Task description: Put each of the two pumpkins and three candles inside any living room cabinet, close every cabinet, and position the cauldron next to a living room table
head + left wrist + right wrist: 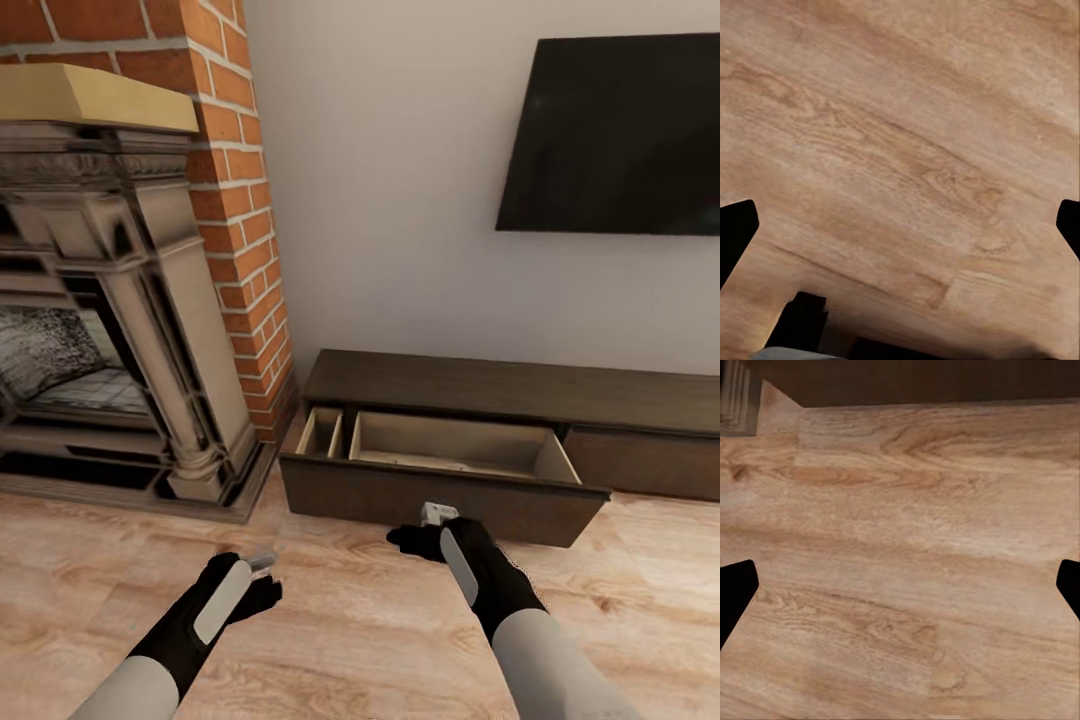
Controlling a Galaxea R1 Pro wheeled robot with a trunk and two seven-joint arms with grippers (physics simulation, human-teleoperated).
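You face a white wall [400, 200] with a dark television [615, 135] mounted on it and a brick fireplace [130, 300] at the left. Below the television the long dark-brown cabinet [520, 385] sits against the wall, its left drawer [440, 480] pulled out over the light wooden floor [350, 620], showing pale beige compartments; no pumpkin or candle is clearly visible inside. Your left claw [262, 572] hovers over bare floor, well apart from the cabinet; your right claw [425, 525] hangs just before the drawer front. Both wrist views show the fingertips far apart at the frame edges, so both claws are spread and hold nothing.
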